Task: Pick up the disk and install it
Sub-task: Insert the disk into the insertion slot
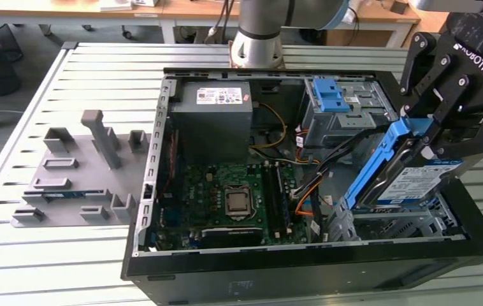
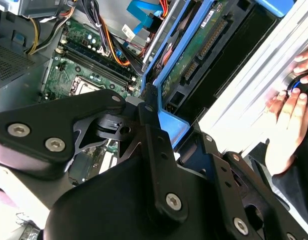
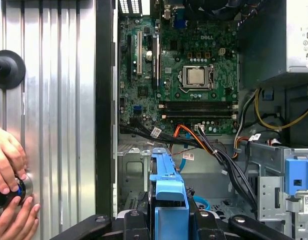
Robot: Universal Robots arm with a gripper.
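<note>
Gripping tilted silver disk [image 1: 411,183] by blue plastic carrier [image 1: 376,159], gripper [image 1: 424,145] clamped; lower edge near open metal bay [image 1: 403,226], case [image 1: 309,271] 4 o'clock, exterior view.

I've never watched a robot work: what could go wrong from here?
The tool holds the disk tilted over the metal bay; it might catch on the bay's edge. Orange and black cables lie beside that bay and could get pinched. A person's hands are on the table beside the case, close to the tool.
</note>
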